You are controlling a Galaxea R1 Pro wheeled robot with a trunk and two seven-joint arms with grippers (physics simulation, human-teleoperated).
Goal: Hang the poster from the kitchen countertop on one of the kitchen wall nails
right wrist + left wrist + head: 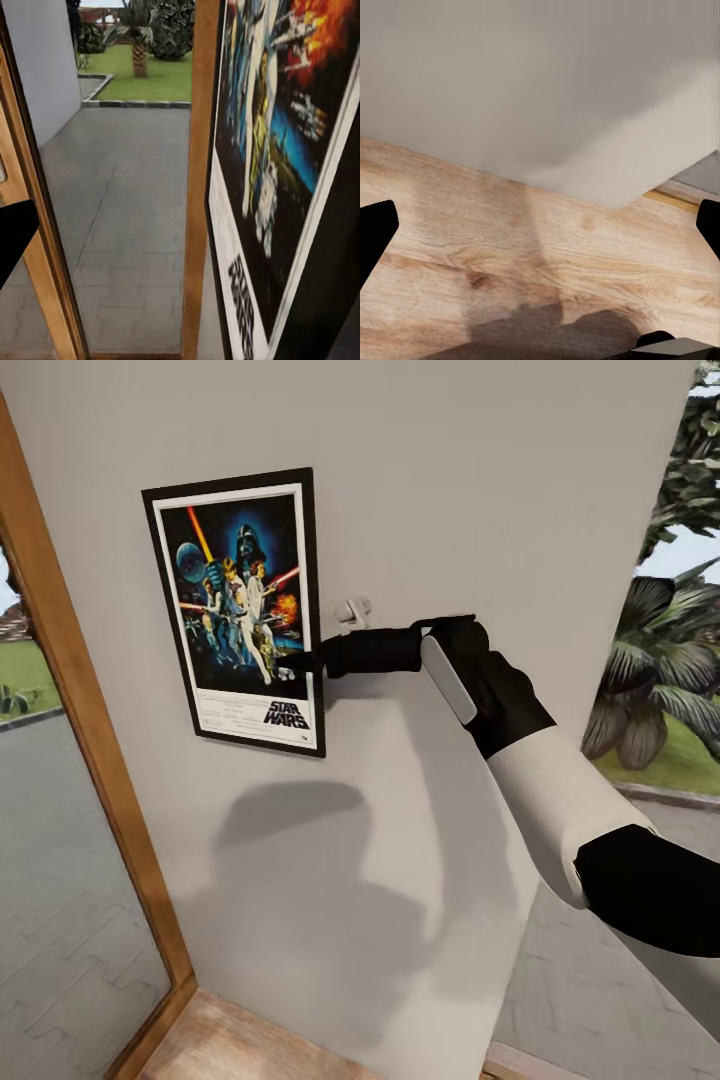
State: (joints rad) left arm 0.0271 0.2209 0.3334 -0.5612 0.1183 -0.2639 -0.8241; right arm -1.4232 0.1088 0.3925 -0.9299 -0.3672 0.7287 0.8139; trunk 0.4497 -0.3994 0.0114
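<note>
Legible text: black "STAR WARS" logo at the lower right of the poster (238,610), on its white border strip; the fine print beside it is too small to read. In the right wrist view the same logo runs along the poster (277,150) edge-on, letters foreshortened.

Poster: rectangular, thin black frame, white border, dark blue artwork with figures, a red and an orange blade, and an orange blast. It lies flat against the light-grey wall (450,480), upright with a slight tilt, its top leaning toward the wooden door frame (90,760).

Right tool (300,662): black fingers reach the poster's right edge at mid-to-lower height and are open there, holding nothing. The right arm comes in from the lower right, white forearm and black wrist.

Surroundings: a small white wall nail (353,609) sticks out just beside the poster's right edge, above the tool and apart from the frame. Glass door to the left, with paving and lawn beyond. Palms (670,650) stand outside on the right.

Left tool (540,240): fingertips spread wide over the wooden floor (510,247), holding nothing.
</note>
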